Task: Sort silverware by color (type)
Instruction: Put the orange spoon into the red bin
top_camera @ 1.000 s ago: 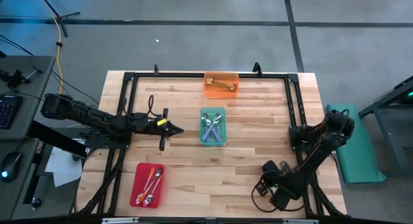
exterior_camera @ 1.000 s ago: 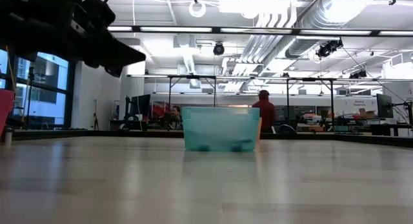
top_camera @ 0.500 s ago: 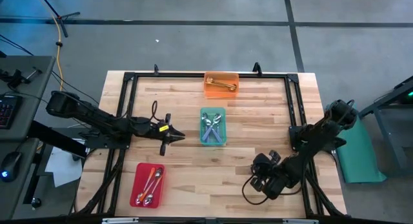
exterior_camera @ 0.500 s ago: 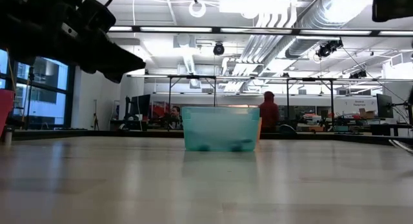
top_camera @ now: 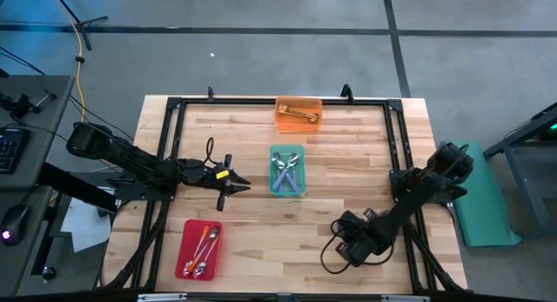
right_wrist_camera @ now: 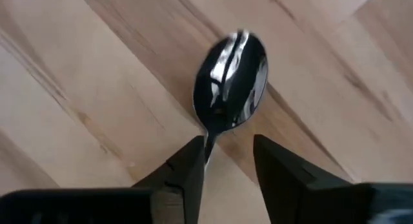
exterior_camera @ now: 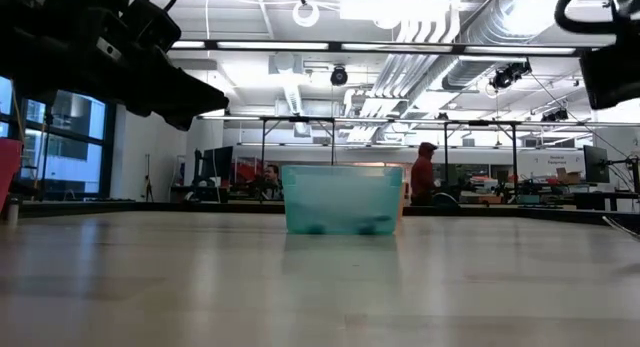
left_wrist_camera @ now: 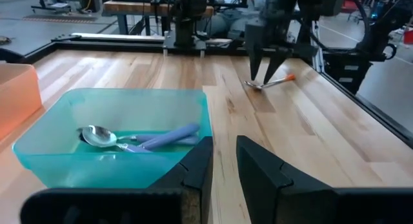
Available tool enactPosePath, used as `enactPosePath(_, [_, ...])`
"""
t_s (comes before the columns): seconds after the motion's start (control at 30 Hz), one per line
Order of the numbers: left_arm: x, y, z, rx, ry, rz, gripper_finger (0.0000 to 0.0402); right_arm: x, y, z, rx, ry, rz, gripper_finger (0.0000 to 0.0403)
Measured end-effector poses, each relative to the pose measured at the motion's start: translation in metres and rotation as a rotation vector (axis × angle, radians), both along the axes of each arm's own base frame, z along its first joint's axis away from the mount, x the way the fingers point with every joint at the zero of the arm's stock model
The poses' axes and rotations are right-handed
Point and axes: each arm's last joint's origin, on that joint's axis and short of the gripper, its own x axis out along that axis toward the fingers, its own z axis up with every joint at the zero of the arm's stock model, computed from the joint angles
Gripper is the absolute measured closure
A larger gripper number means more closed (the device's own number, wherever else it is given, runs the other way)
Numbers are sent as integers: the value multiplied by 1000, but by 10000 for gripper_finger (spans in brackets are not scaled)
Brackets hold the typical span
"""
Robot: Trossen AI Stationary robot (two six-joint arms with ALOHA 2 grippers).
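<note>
An orange-handled spoon (left_wrist_camera: 271,82) lies flat on the wooden table (top_camera: 261,215) at the near right, its shiny bowl (right_wrist_camera: 231,75) up. My right gripper (right_wrist_camera: 229,153) points down over it, open, one finger on each side of the spoon's neck; I see no touch. In the high view this gripper (top_camera: 344,244) hides the spoon. My left gripper (left_wrist_camera: 222,146) hovers just left of the teal tray (top_camera: 287,170), open by a narrow gap, with nothing between its fingers. Purple-handled spoons (left_wrist_camera: 155,139) lie in the teal tray.
An orange tray (top_camera: 298,113) with a gold spoon stands at the far edge. A red tray (top_camera: 198,248) with orange-handled spoons sits at the near left. A black frame (top_camera: 165,145) runs around the table. Bare wood lies between the trays.
My right gripper has swung from the table's near right corner toward the left and a little farther in, and now stands over the spoon.
</note>
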Motion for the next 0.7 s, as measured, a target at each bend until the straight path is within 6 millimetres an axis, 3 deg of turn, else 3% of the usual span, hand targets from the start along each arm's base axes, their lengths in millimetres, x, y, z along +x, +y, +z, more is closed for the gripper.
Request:
enactPosePath(0.23, [0, 0, 0, 1, 3, 0, 339, 3, 2, -8, 23, 25, -23, 292])
enactPosePath(0.57, [1, 2, 4, -39, -36, 76, 339, 6, 5, -8, 25, -2, 89, 392])
enactPosePath(0.7, [1, 2, 3, -38, -35, 76, 339, 12, 10, -7, 39, -74, 183, 397])
